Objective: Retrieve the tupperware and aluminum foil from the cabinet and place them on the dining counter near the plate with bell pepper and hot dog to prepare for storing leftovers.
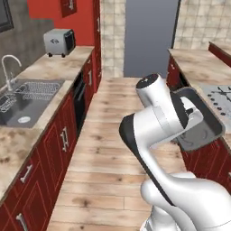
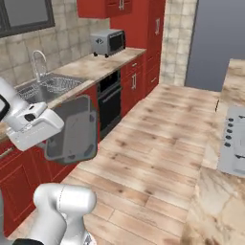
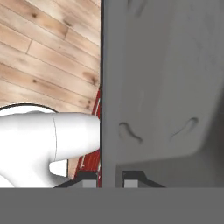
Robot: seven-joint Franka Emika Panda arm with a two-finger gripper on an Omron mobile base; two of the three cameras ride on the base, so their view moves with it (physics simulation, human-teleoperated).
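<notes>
The tupperware [image 1: 198,128] is in my gripper [image 3: 111,178], carried up in the air over the wooden floor [image 1: 113,149], tipped on its edge so that its hollow inside faces out to the side. In the hand view its grey wall [image 3: 166,87] stands right in front of me, and my two fingertips [image 3: 132,178] are closed tight on its rim, one on each side of the thin edge. In the left base view the tub hangs at the right of my white arm, in front of the red cabinets beside the stove top [image 1: 221,101]. In the right base view the same tub [image 2: 72,129] sits just right of my hand, before the red cabinets and the black oven [image 2: 110,103] on the sink side.

Around me is a kitchen aisle. On one side runs a marble desk [image 1: 49,67] with a steel sink [image 1: 27,101], a curved tap [image 1: 9,67] and a dish rack [image 1: 38,88] in the basin. Farther along that desk stands a silver toaster [image 1: 59,42], under red wall cabinets [image 2: 117,7]. Red base cabinets with silver handles [image 1: 54,149] run below it. On the other side is a second marble desk [image 2: 215,210] with the grey stove top [image 2: 233,139] set in it. At the far end of the aisle stands a tall grey panel [image 1: 151,36] between tiled walls
</notes>
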